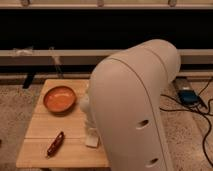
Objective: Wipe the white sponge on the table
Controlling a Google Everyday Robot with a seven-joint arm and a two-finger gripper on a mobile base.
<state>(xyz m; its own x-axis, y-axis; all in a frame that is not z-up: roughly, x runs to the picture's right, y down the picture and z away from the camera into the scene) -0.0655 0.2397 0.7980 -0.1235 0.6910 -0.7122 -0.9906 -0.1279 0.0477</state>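
Note:
The white sponge (92,141) lies flat on the light wooden table (37,131), near the middle of its front part. My gripper (91,124) reaches down right above the sponge and seems to touch its top. My large white arm (135,110) fills the middle and right of the camera view and hides the table's right side.
An orange bowl (60,98) stands at the back left of the table. A dark red elongated object (55,144) lies near the front left edge. A blue device (189,96) and black cables (206,110) lie on the floor at the right. A low rail runs behind the table.

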